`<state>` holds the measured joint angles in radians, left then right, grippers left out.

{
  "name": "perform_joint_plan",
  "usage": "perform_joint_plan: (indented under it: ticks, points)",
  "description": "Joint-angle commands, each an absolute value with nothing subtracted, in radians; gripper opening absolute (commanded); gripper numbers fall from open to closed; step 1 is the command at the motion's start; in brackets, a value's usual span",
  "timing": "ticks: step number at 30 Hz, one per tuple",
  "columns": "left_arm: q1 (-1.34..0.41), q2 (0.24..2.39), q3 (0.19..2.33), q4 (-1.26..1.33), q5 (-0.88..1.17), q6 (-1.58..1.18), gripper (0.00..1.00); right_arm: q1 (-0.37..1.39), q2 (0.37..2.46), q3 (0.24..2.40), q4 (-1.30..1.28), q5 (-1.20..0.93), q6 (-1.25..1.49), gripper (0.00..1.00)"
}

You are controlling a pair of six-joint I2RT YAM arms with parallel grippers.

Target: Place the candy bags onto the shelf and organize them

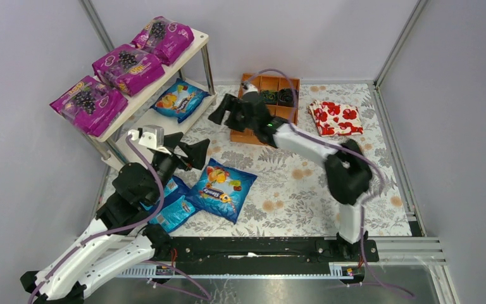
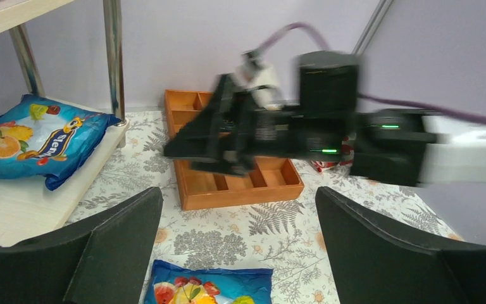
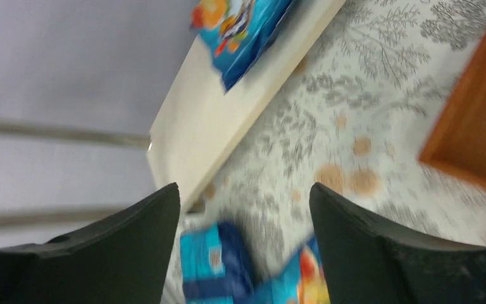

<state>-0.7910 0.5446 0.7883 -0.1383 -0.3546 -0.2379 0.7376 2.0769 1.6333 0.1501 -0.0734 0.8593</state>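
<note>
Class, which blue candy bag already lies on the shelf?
The blue bag on the shelf's lower board; the other two lie on the tablecloth.

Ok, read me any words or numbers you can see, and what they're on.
"Stendy", as best it reads: blue bag on the table, blue bag on the lower shelf.
"100", yellow, barely legible: purple bags on top.
Other print: too small or blurred.

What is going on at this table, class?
Two robot arms are shelving candy bags. Three purple bags sit on the shelf's top board, one blue bag on the lower. Two blue bags lie on the table. Both pincers are open and empty: left pincer over those two, right pincer by the shelf.
</note>
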Motion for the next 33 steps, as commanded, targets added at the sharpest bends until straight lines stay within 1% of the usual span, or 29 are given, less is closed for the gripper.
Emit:
perform_joint_plan:
  ticks: [1, 5, 7, 11, 14, 18, 20, 22, 24, 26, 27, 29, 33]
  points:
    - [-0.774, 0.544, 0.773, -0.083, -0.381, -0.229, 0.95, 0.734, 1.706, 1.262, 0.204, -0.127, 0.692, 0.86]
    - [-0.771, 0.581, 0.777, -0.099, -0.373, -0.237, 0.95, 0.735, 1.484, 0.896, 0.254, -0.167, 0.689, 0.95]
    - [-0.771, 0.605, 0.775, -0.100, -0.353, -0.250, 0.96, 0.736, 1.395, 0.754, 0.294, -0.181, 0.720, 0.99]
    - [-0.772, 0.669, 0.794, -0.151, -0.271, -0.318, 0.96, 0.738, 1.269, 0.509, 0.412, -0.210, 0.773, 1.00]
    - [-0.771, 0.706, 0.787, -0.213, -0.184, -0.391, 0.96, 0.737, 1.254, 0.437, 0.434, -0.231, 0.791, 1.00]
    - [-0.772, 0.730, 0.726, -0.295, -0.101, -0.514, 0.96, 0.736, 1.336, 0.433, 0.511, -0.288, 0.802, 1.00]
    - [-0.771, 0.739, 0.701, -0.338, -0.082, -0.585, 0.96, 0.733, 1.415, 0.467, 0.529, -0.327, 0.798, 1.00]
    - [-0.771, 0.733, 0.668, -0.368, -0.076, -0.657, 0.96, 0.710, 1.503, 0.505, 0.573, -0.412, 0.827, 1.00]
    - [-0.772, 0.710, 0.630, -0.361, -0.063, -0.710, 0.96, 0.690, 1.599, 0.513, 0.691, -0.497, 0.915, 1.00]
    - [-0.771, 0.684, 0.600, -0.343, -0.055, -0.746, 0.97, 0.692, 1.692, 0.487, 0.893, -0.529, 1.030, 1.00]
    - [-0.770, 0.677, 0.590, -0.334, -0.056, -0.757, 0.97, 0.700, 1.740, 0.465, 1.033, -0.528, 1.125, 1.00]
    - [-0.771, 0.678, 0.589, -0.324, -0.064, -0.757, 0.97, 0.728, 1.822, 0.459, 1.181, -0.483, 1.219, 1.00]
    - [-0.771, 0.737, 0.636, -0.329, -0.092, -0.741, 0.97, 0.820, 1.926, 0.462, 1.244, -0.250, 1.293, 1.00]
